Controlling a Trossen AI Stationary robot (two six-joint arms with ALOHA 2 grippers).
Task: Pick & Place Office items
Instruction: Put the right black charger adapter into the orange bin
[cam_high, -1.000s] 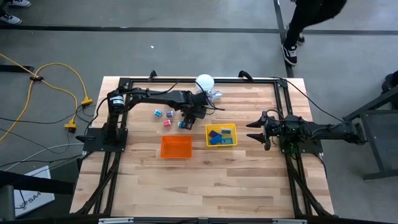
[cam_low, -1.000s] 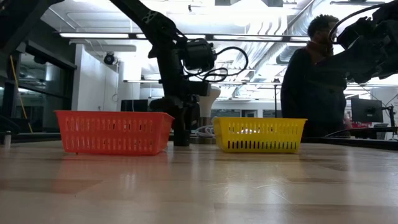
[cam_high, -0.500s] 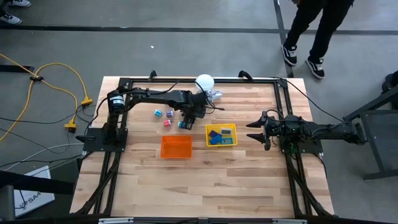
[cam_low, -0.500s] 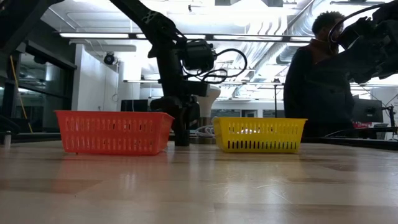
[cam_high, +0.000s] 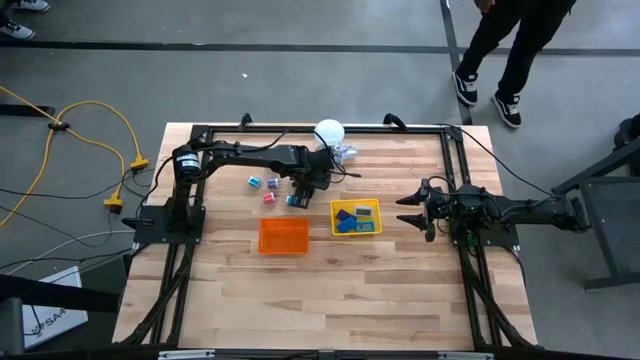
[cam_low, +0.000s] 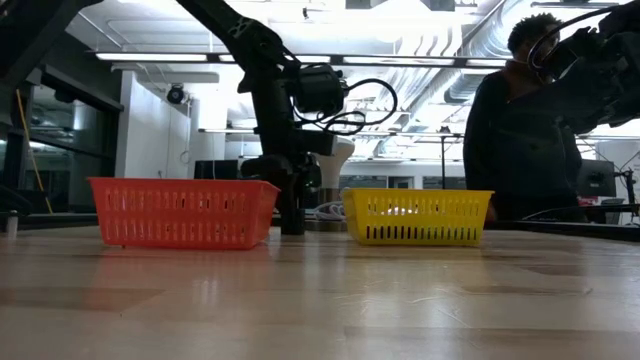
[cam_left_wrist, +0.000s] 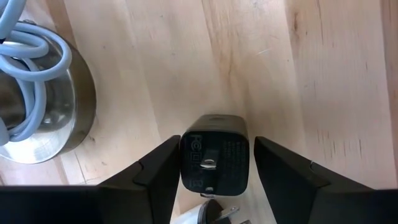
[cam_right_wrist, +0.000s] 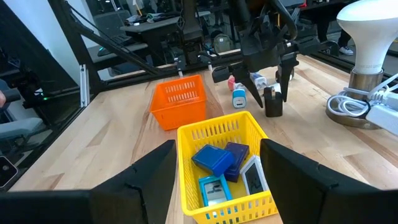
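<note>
Your left gripper (cam_left_wrist: 214, 165) is down at the tabletop (cam_high: 400, 290) with its fingers (cam_left_wrist: 152, 171) set narrowly either side of a black charger block (cam_left_wrist: 214, 158), which stands between the metal lamp base (cam_left_wrist: 46, 106) and the yellow tray (cam_high: 356, 217); contact isn't clear. Blue and grey office items (cam_right_wrist: 217, 158) lie in that tray. Your right gripper (cam_high: 405, 213) waits beside it, fingers wide and empty.
</note>
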